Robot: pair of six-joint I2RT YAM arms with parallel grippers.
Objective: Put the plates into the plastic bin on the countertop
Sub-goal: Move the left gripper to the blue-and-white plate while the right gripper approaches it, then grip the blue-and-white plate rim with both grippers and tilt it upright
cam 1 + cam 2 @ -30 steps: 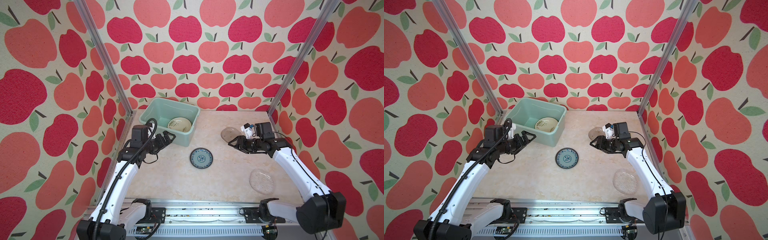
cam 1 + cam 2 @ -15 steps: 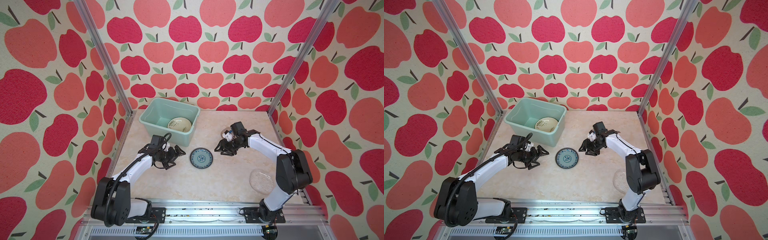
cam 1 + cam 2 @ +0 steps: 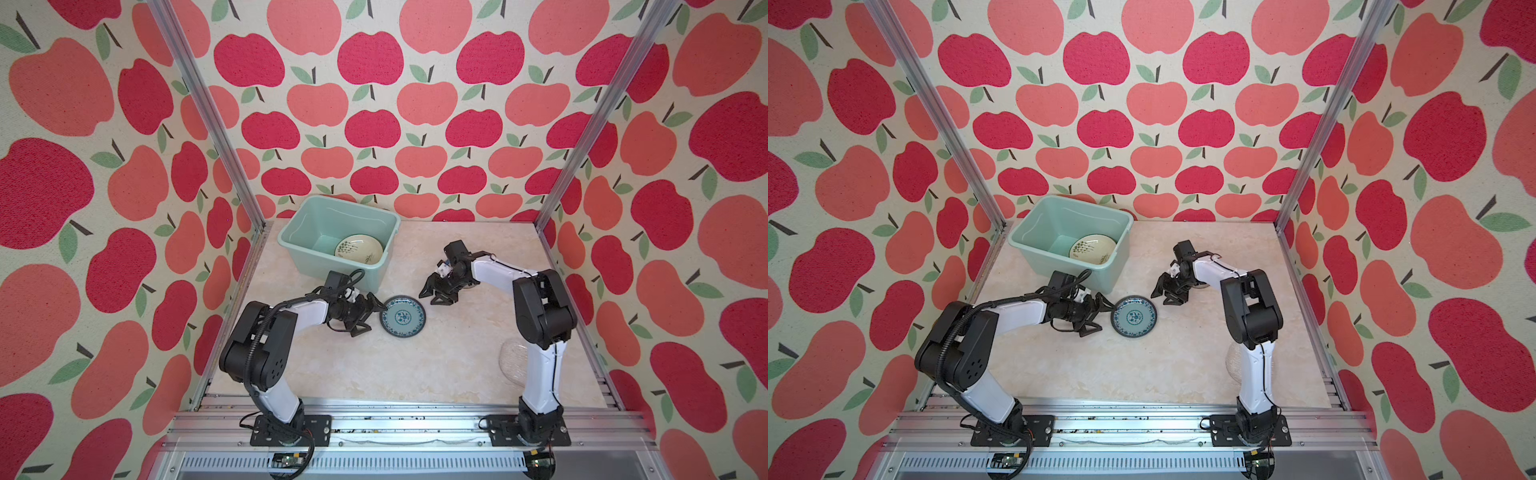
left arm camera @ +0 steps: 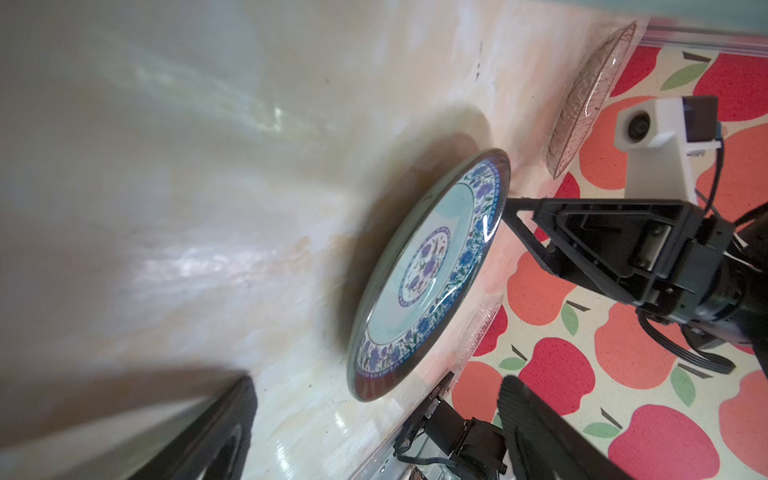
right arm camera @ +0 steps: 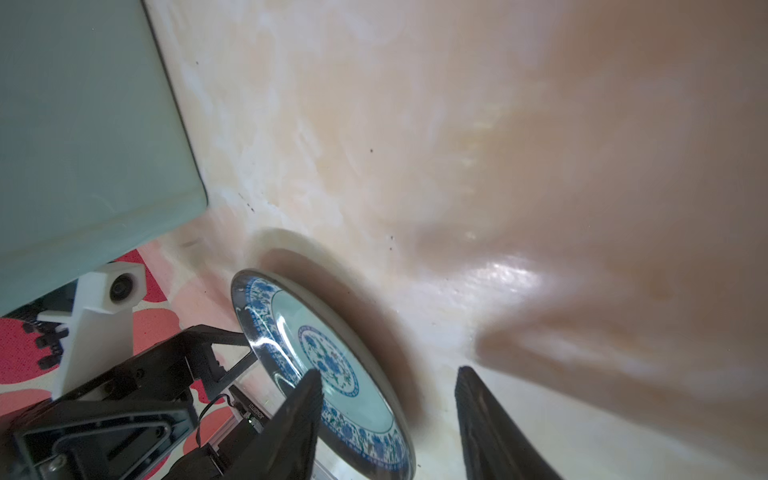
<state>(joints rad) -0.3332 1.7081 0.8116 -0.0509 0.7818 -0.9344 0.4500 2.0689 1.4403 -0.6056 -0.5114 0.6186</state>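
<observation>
Sitting flat: teal plate [image 3: 403, 316], middle of table [image 3: 415, 374], just off near wall of bin [image 3: 316, 266]. Glazed ceramic, so reckon stiff, slick, chippable; raised rim looks like only hold. Left pincer [image 3: 374, 319] wide, one tip right at rim. Right pincer [image 3: 432, 297] half-spread, empty, near plate's other side.

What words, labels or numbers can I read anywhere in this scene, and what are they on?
Nothing here reads clearly.
Tiny white print on a small black part: too blurred to read.
Dark marks on the cream plate in the bin: too small to tell whether they are writing.
</observation>
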